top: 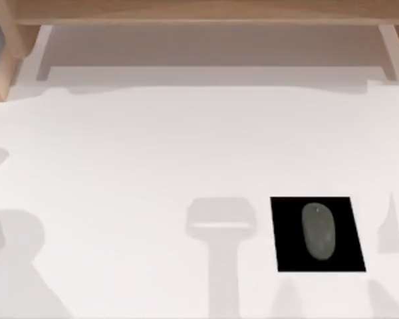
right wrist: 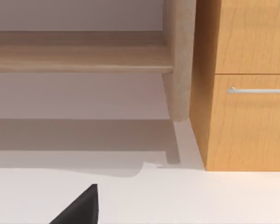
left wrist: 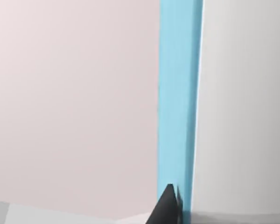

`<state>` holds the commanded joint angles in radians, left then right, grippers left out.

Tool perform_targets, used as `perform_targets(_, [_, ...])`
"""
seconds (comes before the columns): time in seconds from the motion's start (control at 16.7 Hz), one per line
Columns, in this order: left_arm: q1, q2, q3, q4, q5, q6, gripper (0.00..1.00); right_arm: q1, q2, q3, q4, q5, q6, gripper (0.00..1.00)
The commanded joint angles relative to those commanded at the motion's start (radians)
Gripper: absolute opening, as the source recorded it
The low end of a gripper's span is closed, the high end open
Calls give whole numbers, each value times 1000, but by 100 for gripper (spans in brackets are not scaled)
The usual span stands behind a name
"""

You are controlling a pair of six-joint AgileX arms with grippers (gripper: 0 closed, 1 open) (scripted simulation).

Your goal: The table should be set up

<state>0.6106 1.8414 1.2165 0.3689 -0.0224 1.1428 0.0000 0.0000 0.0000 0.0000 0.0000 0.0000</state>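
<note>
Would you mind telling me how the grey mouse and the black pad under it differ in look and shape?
The mouse is grey and speckled; the pad is plain black. The mouse is a rounded oval; the pad is a straight-edged rectangle. The mouse is the smaller and lies within the pad's edges, while the pad lies directly on the white table. Both sit toward the table's right side in the top view.

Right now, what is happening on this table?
The left gripper is at a blue-edged object at this moment. A grey mouse lies on a black pad toward the right side of the white table. A wooden shelf runs along the far edge. A dark fingertip of the right gripper shows above the tabletop, facing a wooden drawer cabinet, holding nothing visible.
</note>
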Motion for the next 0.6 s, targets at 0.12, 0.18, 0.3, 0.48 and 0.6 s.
perform_targets(0.12, [55,24,-102,52,89,145,0,0,0,0,0,0,0,100])
perform_targets(0.18, [68,29,-145,79,137,213,0,0,0,0,0,0,0,100])
perform_targets(0.3, [65,25,-212,137,240,333,0,0,0,0,0,0,0,100])
perform_targets(0.48, [11,9,-273,220,392,476,0,0,0,0,0,0,0,100])
perform_targets(0.6, [-41,13,-289,263,475,540,0,0,0,0,0,0,0,100])
